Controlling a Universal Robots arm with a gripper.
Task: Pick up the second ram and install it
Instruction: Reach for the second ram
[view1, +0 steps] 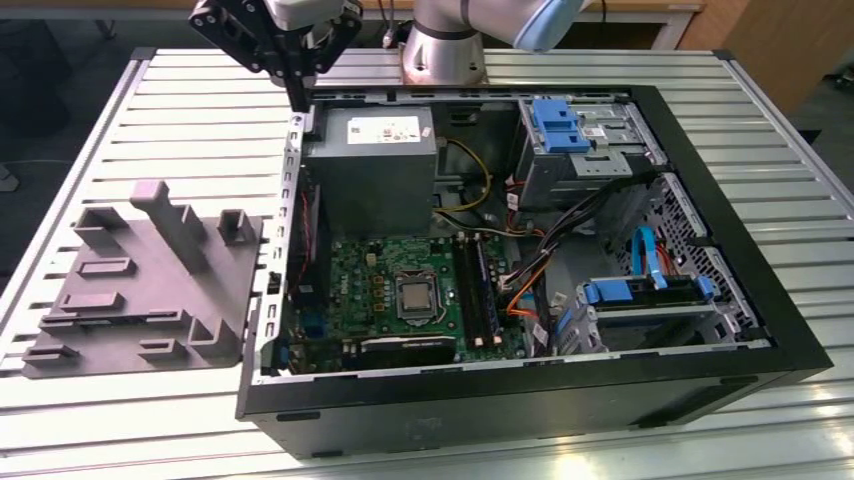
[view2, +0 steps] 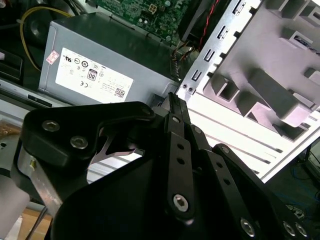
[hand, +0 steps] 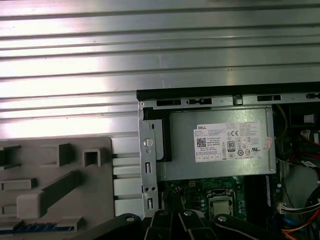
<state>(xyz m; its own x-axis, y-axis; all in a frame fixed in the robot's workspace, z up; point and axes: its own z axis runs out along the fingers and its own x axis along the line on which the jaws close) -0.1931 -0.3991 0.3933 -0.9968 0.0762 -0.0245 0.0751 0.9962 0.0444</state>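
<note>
My gripper (view1: 296, 98) hangs above the back left corner of the open computer case (view1: 400, 400), over the case wall beside the grey power supply (view1: 378, 150). Its black fingers (view2: 176, 112) meet at the tip, shut with nothing between them. A thin bluish strip (hand: 42, 227) lies in a groove of the grey holder (view1: 147, 280) on the table; it looks like the second ram seen edge-on. The green motherboard (view1: 400, 290) lies low in the case, with long black memory slots (view1: 477, 290) beside the processor socket.
The holder has several upright blocks and stands to the exterior view's left of the case. Blue drive brackets (view1: 558, 125), orange, yellow and blue cables (view1: 527, 290) and a drive cage (view1: 641, 300) crowd the case's other side. The slatted metal table (view1: 134, 420) surrounds everything.
</note>
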